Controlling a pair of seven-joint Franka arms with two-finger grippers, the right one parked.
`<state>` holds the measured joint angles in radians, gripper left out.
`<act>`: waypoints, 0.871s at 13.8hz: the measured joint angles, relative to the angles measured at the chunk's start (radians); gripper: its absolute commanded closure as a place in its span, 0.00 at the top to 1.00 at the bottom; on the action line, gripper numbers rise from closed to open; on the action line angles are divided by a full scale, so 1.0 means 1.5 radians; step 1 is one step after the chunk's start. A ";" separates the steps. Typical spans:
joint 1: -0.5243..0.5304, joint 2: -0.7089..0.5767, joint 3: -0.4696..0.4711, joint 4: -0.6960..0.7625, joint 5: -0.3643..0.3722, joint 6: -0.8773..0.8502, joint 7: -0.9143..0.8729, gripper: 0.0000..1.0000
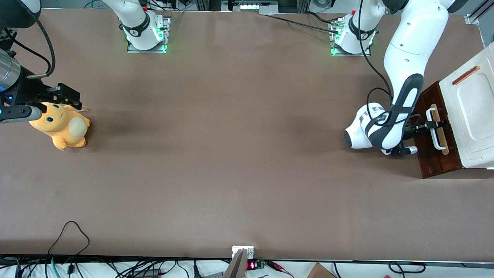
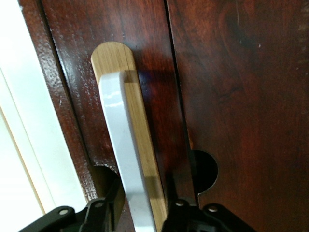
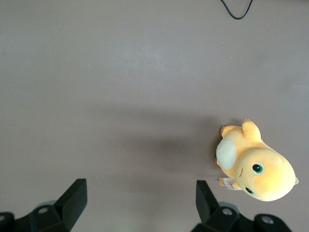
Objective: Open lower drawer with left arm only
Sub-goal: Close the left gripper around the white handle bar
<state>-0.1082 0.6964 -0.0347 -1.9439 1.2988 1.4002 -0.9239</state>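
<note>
Brown desk [image 1: 231,154] stretched wide, and the lower drawer [image 1: 434,154] sat at the working arm's end of it, under a white box top [image 1: 472,116]. We had our left arm [image 1: 409,58] bent down low in front of that drawer. Our gripper [image 1: 435,124] was right at the white bar handle [image 2: 126,159], one finger on each side of it. We thought the fingers were still closing on the bar, since they didn't yet sit snug against it. The bar ran crosswise to our gripper, along a pale wood strip [image 2: 140,125]. The drawer looked shut. We judged the pull should go straight back, away from the drawer front.
</note>
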 measured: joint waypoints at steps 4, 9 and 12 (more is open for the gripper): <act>-0.001 0.000 0.000 0.001 0.000 -0.001 0.000 0.38; -0.003 0.000 -0.002 0.002 0.000 -0.001 0.000 0.38; -0.003 0.000 -0.002 0.002 0.000 -0.001 0.000 0.35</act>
<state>-0.1120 0.6964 -0.0383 -1.9413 1.2988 1.3981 -0.9243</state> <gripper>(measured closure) 0.621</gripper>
